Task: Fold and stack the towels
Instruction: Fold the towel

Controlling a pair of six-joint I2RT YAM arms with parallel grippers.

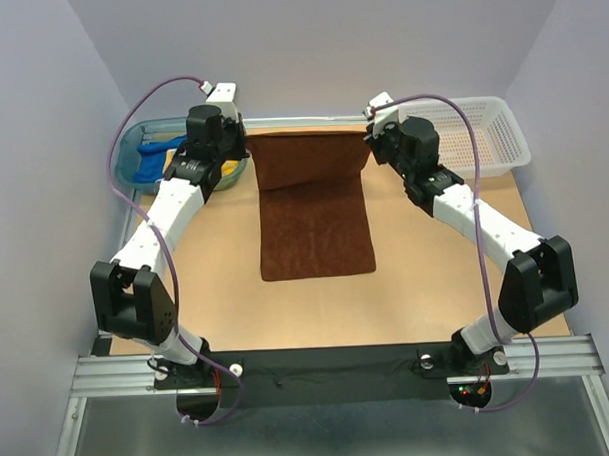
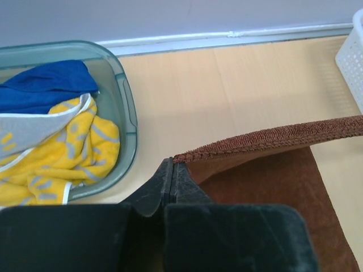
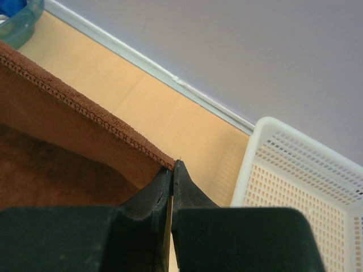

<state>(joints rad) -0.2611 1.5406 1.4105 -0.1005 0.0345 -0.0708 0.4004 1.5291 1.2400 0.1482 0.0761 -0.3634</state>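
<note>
Pinching the far corners of the rust-brown towel [image 1: 316, 228], left gripper [image 2: 171, 170] and right gripper [image 3: 173, 170] are clamped tight on its stitched terry hem; its near half lies flat on the table [image 1: 417, 294]. The yellow towel [image 2: 57, 153] and blue towel [image 2: 45, 85] (crumpled, partly cropped) fill the teal tub [image 2: 127, 113].

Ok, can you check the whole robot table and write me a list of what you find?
Surface: tan table, no spills seen.
Job's things: brown towel, near half flat, far edge lifted; blue towel and yellow towel bunched in the teal tub.
Clutter: white basket, far right, looks empty.
Hands: left hand shut on the brown towel's left corner; right hand shut on its right corner.
Cables: purple cable loops over each arm.
Surroundings: plain walls, nothing else seen.
</note>
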